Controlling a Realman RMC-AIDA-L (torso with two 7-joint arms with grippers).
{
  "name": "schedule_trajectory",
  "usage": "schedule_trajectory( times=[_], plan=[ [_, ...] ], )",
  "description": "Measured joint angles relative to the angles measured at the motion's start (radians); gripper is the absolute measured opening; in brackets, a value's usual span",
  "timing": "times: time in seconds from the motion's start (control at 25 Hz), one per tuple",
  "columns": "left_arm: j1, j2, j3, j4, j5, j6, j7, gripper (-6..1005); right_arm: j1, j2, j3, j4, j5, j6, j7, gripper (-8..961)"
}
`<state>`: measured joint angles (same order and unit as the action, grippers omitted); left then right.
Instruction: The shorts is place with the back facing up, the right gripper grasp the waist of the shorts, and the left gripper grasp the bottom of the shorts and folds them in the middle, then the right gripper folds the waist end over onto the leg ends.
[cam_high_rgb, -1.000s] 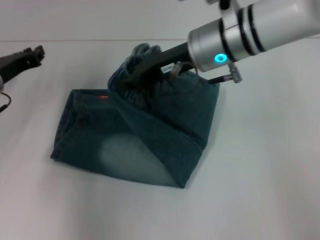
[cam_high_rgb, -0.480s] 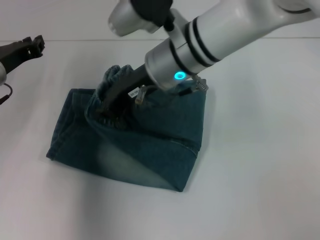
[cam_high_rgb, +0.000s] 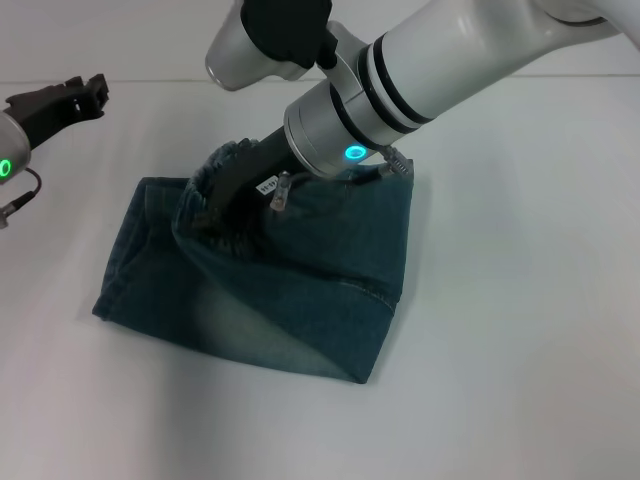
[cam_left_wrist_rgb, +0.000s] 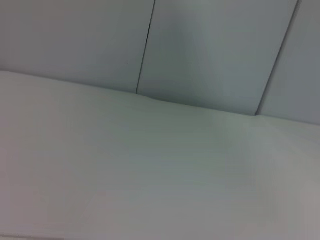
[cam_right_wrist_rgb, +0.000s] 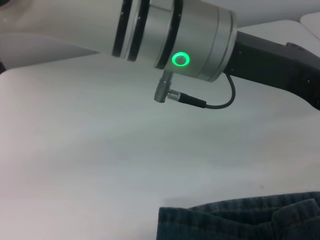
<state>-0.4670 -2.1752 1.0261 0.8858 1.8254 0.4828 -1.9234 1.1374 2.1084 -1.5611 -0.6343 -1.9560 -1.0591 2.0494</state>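
One pair of blue denim shorts (cam_high_rgb: 270, 290) lies folded on the white table (cam_high_rgb: 520, 330), toward the robot's left of centre, with one bunched end, the waist (cam_high_rgb: 225, 175), lifted above the flat layers. The right gripper (cam_high_rgb: 215, 205) reaches down into that bunch with its fingers pinched on the waist cloth. The left gripper (cam_high_rgb: 70, 98) hangs well apart at the far left over bare table, carrying nothing, and whether its fingers are spread or pressed together cannot be told.

Right gripper (cam_high_rgb: 212, 212) low at centre, fingers clamped; left gripper (cam_high_rgb: 85, 92) parked far left (aloft).
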Motion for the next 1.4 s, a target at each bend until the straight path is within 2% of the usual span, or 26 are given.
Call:
schedule_trajectory(
  times=[0.2,0.4,0.64,0.76,0.96,1.0,1.08,1.24,1.4],
  plan=[
    [-0.01,0.0,0.017,-0.019,0.0,-0.011,0.0,267,0.006,0.002,-0.008,-0.001,-0.016,0.0,-0.086,244],
    [-0.018,0.001,0.02,-0.034,0.0,-0.018,0.0,268,0.009,0.002,-0.031,-0.013,-0.017,-0.004,-0.179,350],
    [-0.02,0.002,0.021,-0.034,0.0,-0.018,0.0,269,-0.042,0.001,-0.047,-0.069,-0.016,0.071,-0.181,477],
    [-0.024,0.002,0.026,-0.034,0.0,-0.019,0.0,270,-0.045,0.0,-0.045,-0.086,-0.013,0.083,-0.176,729],
    [-0.027,0.003,0.034,-0.038,0.0,-0.02,0.0,271,-0.054,-0.001,-0.043,-0.136,-0.003,0.072,-0.166,929],
    [-0.027,0.003,0.033,-0.039,0.0,-0.021,0.0,271,-0.062,-0.001,-0.045,-0.149,0.0,0.069,-0.162,927],
    [-0.027,0.003,0.03,-0.038,0.0,-0.021,-0.002,272,-0.113,-0.001,-0.047,-0.213,0.022,0.061,-0.155,924],
    [-0.008,0.0,0.023,-0.014,-0.013,0.006,-0.01,273,-0.293,-0.006,-0.048,-0.379,0.093,0.059,-0.162,919],
    [0.025,0.0,-0.042,0.03,-0.032,0.16,-0.01,274,-0.482,-0.011,-0.047,-0.538,0.174,0.026,-0.183,916]
  ],
)
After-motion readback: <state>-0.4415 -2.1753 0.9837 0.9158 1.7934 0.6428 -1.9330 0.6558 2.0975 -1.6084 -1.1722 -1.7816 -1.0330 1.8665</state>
